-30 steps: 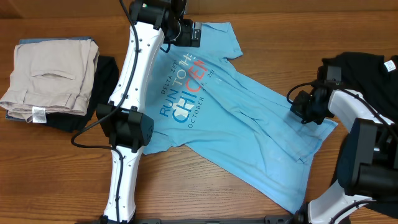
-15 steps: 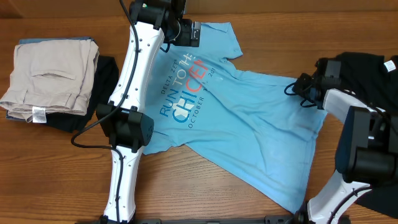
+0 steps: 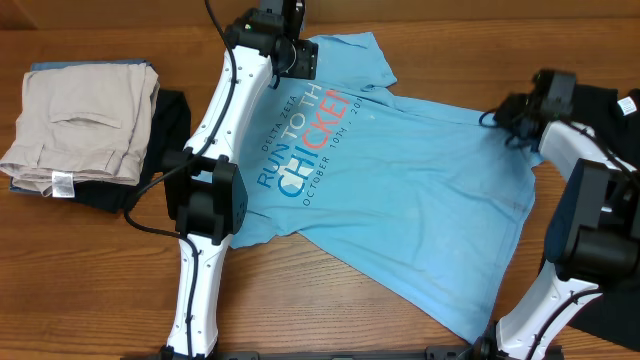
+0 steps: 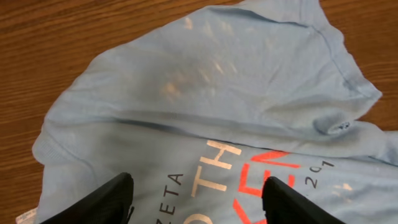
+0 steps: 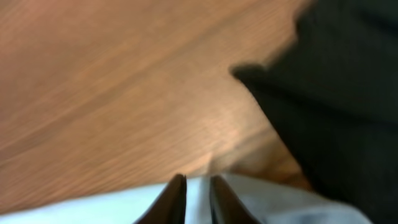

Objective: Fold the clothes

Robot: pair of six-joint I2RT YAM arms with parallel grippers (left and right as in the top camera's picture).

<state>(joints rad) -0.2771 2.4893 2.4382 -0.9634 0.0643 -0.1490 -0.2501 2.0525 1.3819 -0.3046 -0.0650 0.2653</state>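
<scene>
While the left gripper [image 4: 198, 190] hangs with its fingers spread wide above the far sleeve [image 3: 355, 60] of a light blue shirt [image 3: 420, 200], the right gripper [image 5: 198, 193] sits at the shirt's far right hem corner. Its fingers are drawn almost together, with a sliver of pale blue cloth in the narrow gap between them (the wrist view is blurred, but it reads as the hem being let go). Spread print side up on a wooden table [image 3: 450, 40], the shirt fills the middle of the overhead view, and the left arm [image 3: 215, 130] crosses its left end, hiding the collar. Its long axis runs from that covered collar end on the left to the hem on the right, sloping toward the near edge as it goes. One sleeve points to the far side, the other to the near left beside the arm. The lettering [image 3: 300, 150], in white, navy and red, climbs from near left to far right. Beige trousers [image 3: 80, 120] lie folded on a small pile at the table's left end, with a black garment [image 3: 172, 140] showing under them, left of the arm. More black cloth [image 3: 600, 105] lies at the right edge, just beside that hem corner.
</scene>
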